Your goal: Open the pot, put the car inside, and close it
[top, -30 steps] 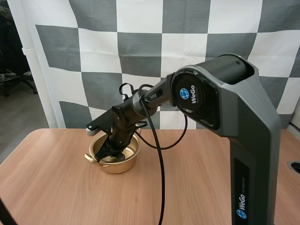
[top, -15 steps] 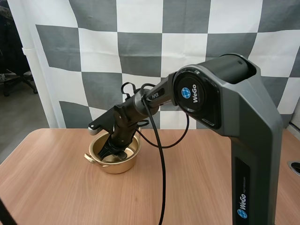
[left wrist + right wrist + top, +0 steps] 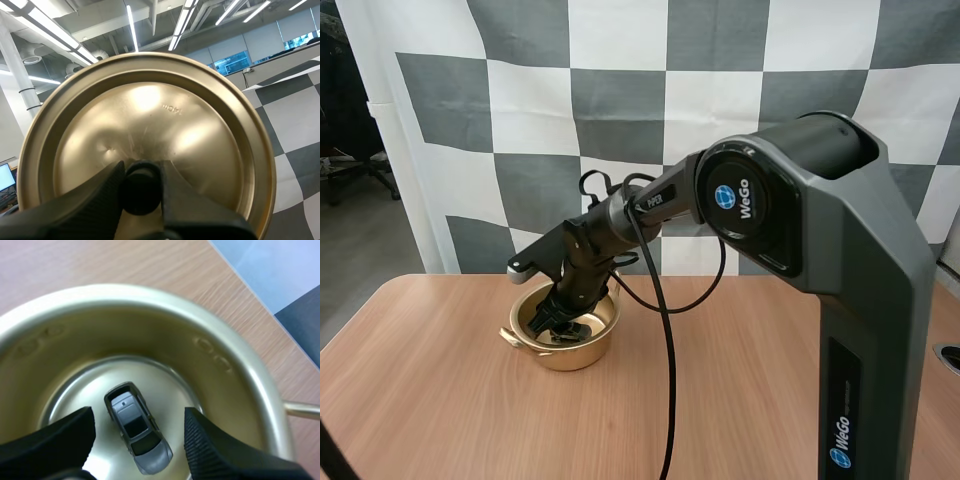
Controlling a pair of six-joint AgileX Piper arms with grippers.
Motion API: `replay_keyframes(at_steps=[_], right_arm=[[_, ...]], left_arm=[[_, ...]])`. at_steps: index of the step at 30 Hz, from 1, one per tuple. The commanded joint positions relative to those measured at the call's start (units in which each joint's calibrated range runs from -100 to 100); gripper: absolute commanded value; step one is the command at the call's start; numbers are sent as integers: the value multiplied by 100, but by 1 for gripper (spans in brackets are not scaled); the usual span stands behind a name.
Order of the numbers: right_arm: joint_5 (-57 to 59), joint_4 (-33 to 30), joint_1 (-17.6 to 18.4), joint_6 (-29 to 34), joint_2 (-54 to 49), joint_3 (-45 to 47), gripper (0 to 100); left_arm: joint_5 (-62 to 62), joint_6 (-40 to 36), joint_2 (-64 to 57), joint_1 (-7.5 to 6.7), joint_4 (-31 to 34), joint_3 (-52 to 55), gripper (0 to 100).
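So the lid (image 3: pixel 150 115) pinched in my left gripper (image 3: pixel 141 177) is shining like polished gold-toned metal, smooth, throwing soft glare, while the knob (image 3: pixel 141 192) between those fingers (image 3: pixel 200 210) is looking matt black, plastic-ish, same as the fingers themselves. Under my right gripper (image 3: pixel 139 415) the pot (image 3: pixel 235 375) is gleaming in that same brassy metal. Between the right fingers (image 3: pixel 50 440) the car (image 3: pixel 137 432) is showing glossy grey paint and dark shiny windows. Outside them, the table (image 3: pixel 100 260) is reading as smooth matt wood grain.

Wooden table (image 3: pixel 440 400), grey floor (image 3: pixel 365 265) beyond.
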Motion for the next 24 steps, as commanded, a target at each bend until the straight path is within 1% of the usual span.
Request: replay_keyframes(at_steps=[1, 5, 9, 13, 15, 17, 18, 19, 21, 24], right_arm=[[223, 0, -4, 1, -240, -5, 88], [730, 10, -4, 1, -946, -5, 88], [1221, 10, -53, 105, -1957, -5, 88], [1474, 10, -303, 116, -2973, -5, 88], [1522, 10, -411, 116, -3210, -5, 87], [1626, 10, -535, 116, -3550, -5, 85], [1666, 10, -611, 116, -3725, -5, 83], [1750, -26, -876, 116, -4266, -5, 69], [1782, -37, -1417, 116, -5415, -5, 0], [1824, -37, -1548, 107, -5843, -5, 0]], left_arm=[[0, -27, -5, 0, 7, -2, 0], [0, -45, 68, 0, 7, 11, 0], [0, -45, 196, 0, 7, 11, 0], [0, -45, 389, 0, 7, 11, 0], [0, -45, 487, 0, 7, 11, 0], [0, -45, 614, 0, 7, 11, 0], [0, -45, 654, 0, 7, 11, 0], [0, -45, 920, 0, 7, 11, 0], [0, -45, 1342, 0, 7, 11, 0], [0, 117, 1728, 0, 7, 11, 0]])
